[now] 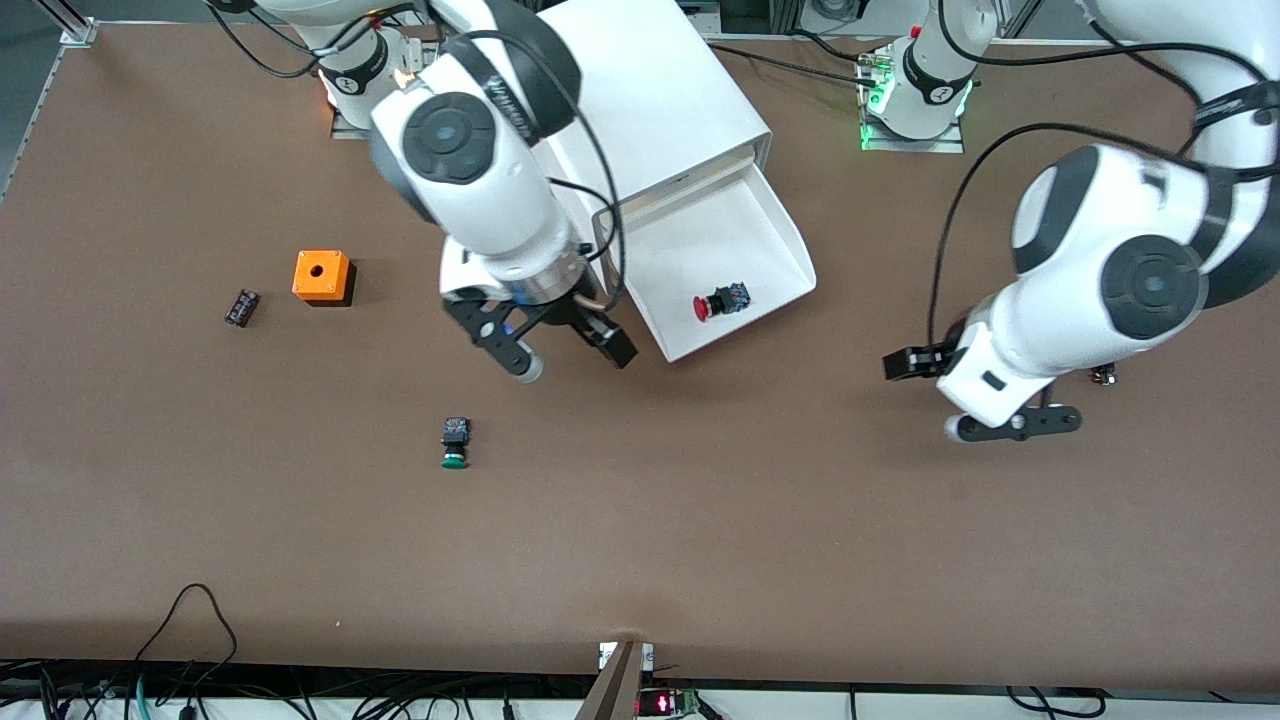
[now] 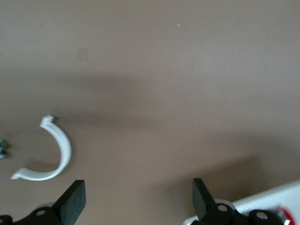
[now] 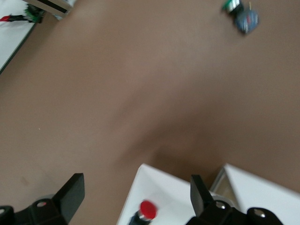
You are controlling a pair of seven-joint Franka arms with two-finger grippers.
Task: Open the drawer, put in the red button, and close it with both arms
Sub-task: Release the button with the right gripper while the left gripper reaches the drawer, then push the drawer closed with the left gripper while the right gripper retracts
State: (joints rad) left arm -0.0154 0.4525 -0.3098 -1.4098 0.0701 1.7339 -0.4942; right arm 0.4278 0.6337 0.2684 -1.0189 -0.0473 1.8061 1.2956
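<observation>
Front view: drawer pulled out of the white cabinet; red button lies on its side in the drawer, near the outer end. Right tool released, over bare surface beside the drawer. Left tool released, over the surface toward the left arm's end.

Left wrist view: 2 fingers apart; white curved clip on the surface.

Right wrist view: fingers apart; red button in the drawer.
</observation>
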